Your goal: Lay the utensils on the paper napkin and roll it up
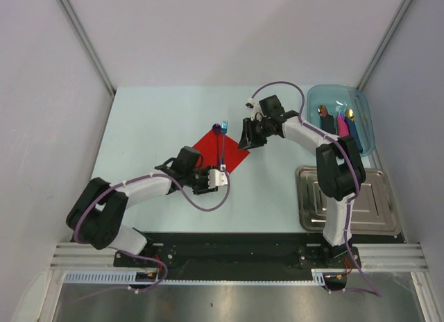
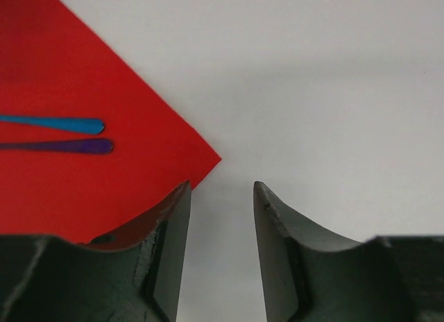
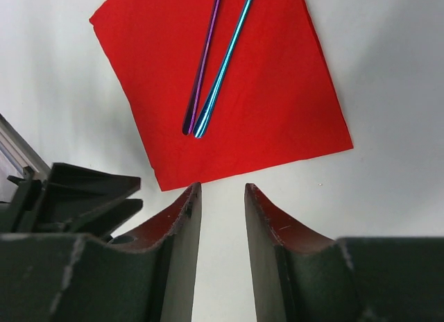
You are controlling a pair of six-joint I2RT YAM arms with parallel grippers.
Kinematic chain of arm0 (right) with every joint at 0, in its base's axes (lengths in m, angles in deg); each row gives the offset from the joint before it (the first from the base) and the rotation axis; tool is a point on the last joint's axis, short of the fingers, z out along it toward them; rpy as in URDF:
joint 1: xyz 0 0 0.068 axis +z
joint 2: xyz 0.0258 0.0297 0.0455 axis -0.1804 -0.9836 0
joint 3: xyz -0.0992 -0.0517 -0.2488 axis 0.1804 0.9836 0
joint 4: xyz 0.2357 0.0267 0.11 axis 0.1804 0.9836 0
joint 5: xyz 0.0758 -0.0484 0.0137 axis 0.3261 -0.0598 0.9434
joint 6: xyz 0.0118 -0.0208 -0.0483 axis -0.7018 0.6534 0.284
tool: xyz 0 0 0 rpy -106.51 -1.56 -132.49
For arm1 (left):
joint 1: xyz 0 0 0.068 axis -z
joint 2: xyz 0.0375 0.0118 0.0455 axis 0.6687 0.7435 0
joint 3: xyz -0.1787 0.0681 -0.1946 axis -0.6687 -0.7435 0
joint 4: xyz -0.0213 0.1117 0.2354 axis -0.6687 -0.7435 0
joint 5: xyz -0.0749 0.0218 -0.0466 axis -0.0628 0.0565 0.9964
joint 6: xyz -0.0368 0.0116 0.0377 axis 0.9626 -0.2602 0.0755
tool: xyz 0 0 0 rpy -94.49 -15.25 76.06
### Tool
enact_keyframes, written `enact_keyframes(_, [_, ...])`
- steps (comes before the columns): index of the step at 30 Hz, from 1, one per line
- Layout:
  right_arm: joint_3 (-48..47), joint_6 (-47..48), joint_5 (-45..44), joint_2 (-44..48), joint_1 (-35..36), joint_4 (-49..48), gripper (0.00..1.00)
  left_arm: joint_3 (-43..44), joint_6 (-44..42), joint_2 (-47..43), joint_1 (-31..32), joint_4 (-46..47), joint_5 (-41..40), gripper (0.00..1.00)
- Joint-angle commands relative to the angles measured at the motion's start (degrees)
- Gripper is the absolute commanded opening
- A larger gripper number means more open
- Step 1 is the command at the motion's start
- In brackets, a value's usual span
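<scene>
Red napkin [image 1: 216, 152] flat on table [image 1: 152, 114]. Blue utensil [image 3: 229, 58] and purple spoon [image 3: 205, 58] lie side by side on it. Left gripper [image 2: 220, 187] at the napkin's near corner, jaws partly apart, nothing between. Right gripper [image 3: 222, 190] just beside the napkin's right edge, gap narrow, empty.

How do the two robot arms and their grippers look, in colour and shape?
The left arm and right arm have white links, black joints and a purple cable each. The left gripper and right gripper have dark, matte fingers tapering to curved tips.
</scene>
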Motion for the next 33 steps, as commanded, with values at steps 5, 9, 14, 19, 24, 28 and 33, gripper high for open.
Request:
enact_keyframes(5, [-2.3,0.6,-0.1,-1.3,-1.2,-1.1,0.36,4.8,-7.2,7.3,3.7,2.7,-4.8,0.43])
enact_keyframes(9, [-2.4,0.4,-0.1,-1.7,-1.8,-1.1,0.36,6.4,-7.4,9.3,4.0,2.1,-6.2,0.40])
enact_keyframes(14, [-2.6,0.1,-0.2,-2.2,-2.5,-0.9,0.36,7.7,-8.5,10.6,4.1,0.9,-6.3,0.25])
enact_keyframes(19, [-2.5,0.1,-0.3,-2.3,-2.7,-0.7,0.36,8.1,-9.2,9.7,4.2,-1.6,-4.6,0.04])
enact_keyframes(24, [-2.1,0.0,0.2,-2.0,-2.8,-0.9,0.35,8.4,-7.8,8.8,4.4,-3.0,-4.3,0.00])
enact_keyframes(28, [-2.4,0.0,0.5,-2.3,-2.7,-1.1,0.35,12.9,-4.6,10.0,4.1,-5.8,-3.9,0.00])
enact_keyframes(33, [-2.8,0.0,1.2,-2.1,-2.6,-1.1,0.35,18.6,-2.3,10.9,3.3,-8.0,-1.9,0.00])
